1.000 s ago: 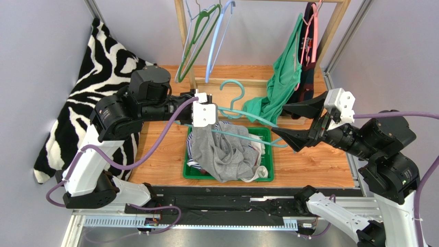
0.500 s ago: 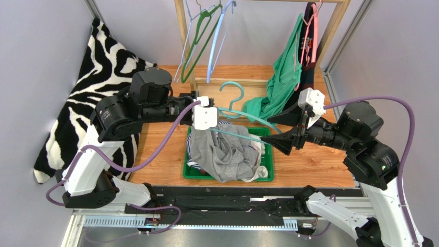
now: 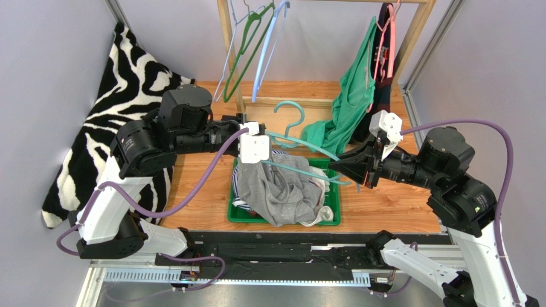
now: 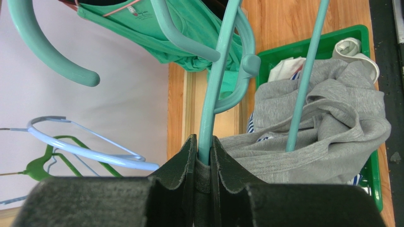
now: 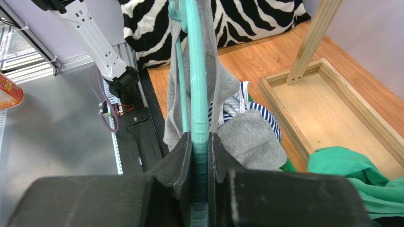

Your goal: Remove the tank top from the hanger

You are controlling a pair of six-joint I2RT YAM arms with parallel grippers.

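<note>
A teal hanger (image 3: 301, 142) is held level above the green tray (image 3: 334, 216). The grey tank top (image 3: 282, 192) hangs from it and sags into the tray. My left gripper (image 3: 268, 153) is shut on the hanger's left arm (image 4: 215, 94), with a grey strap pinched in alongside, seen in the left wrist view at the jaws (image 4: 203, 142). My right gripper (image 3: 341, 167) is shut on the hanger's ribbed right arm (image 5: 197, 71), jaws tight on both sides (image 5: 199, 138). Grey cloth (image 5: 251, 137) drapes below and beyond it.
A wooden rack (image 3: 225, 38) stands behind with empty green and blue hangers (image 3: 247, 51) and a green garment (image 3: 352, 96) hanging at the right. Zebra-print cloth (image 3: 122, 83) lies at the left. Striped clothing (image 5: 232, 106) sits in the tray under the grey cloth.
My right gripper moved left onto the hanger's right arm and shut on it. The left gripper kept its grip and place.
</note>
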